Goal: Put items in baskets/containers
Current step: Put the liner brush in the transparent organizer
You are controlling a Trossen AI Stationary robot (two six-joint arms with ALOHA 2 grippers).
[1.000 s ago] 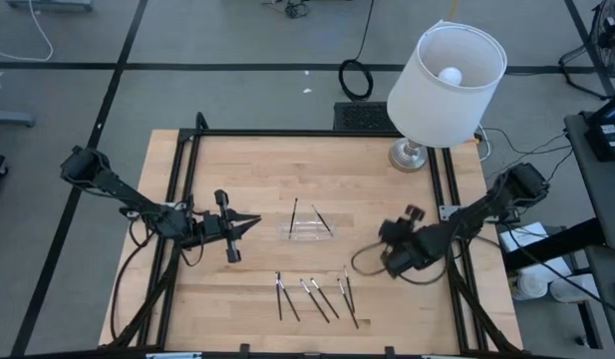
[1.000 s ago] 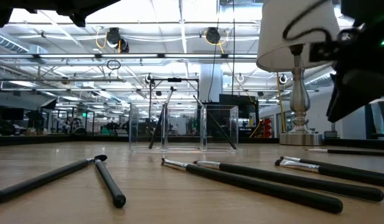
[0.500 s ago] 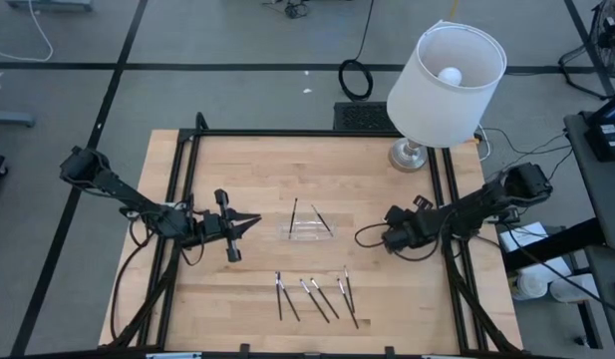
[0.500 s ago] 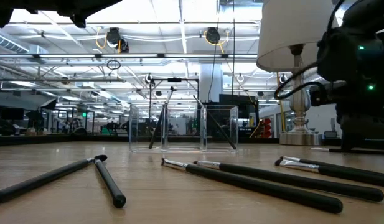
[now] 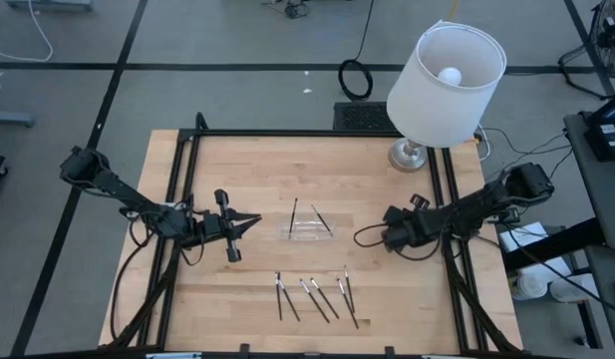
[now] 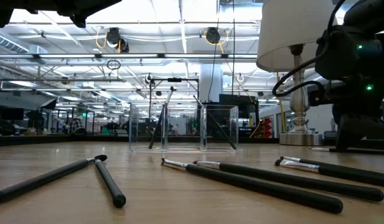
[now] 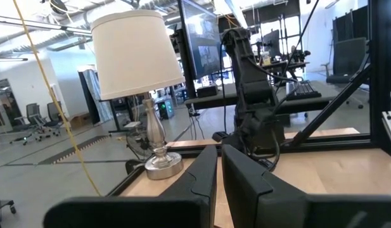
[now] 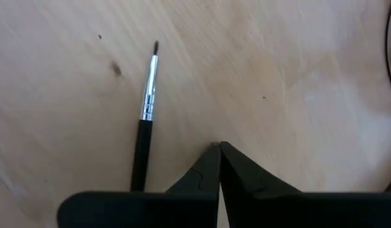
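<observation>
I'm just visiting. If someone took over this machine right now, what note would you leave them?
Right gripper: jaws shut, empty, down at the table beside one loose stick, right of the tray.
Left gripper: waiting left of the tray.
Done: two sticks lean in the tray.
Left: the front sticks near the table's edge, plus that loose one.

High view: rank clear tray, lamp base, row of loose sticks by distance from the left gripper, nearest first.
From the left gripper, at table left:
1. Clear tray, table centre, just to its right.
2. Row of loose sticks, near the front edge, right of it.
3. Lamp base, far back right corner.
</observation>
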